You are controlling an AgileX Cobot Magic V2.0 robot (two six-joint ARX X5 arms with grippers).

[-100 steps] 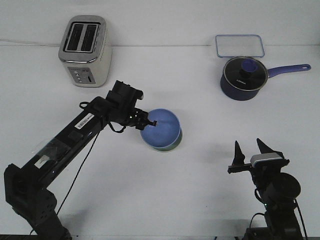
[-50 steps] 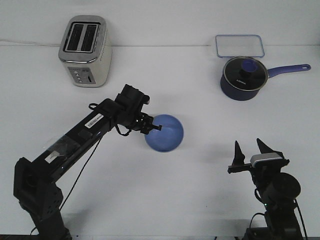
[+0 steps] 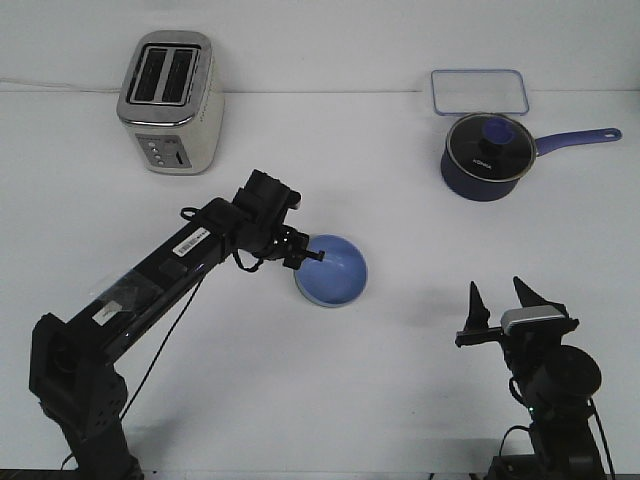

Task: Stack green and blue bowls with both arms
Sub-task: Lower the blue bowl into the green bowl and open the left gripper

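Blue bowl sits mid-table, its left rim being released by the left gripper, hiding any green bowl beneath, while the right gripper waits near right, fingers apart.

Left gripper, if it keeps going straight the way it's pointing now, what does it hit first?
The left gripper points right, already at the rim of the blue bowl, so it would probably meet that bowl first.
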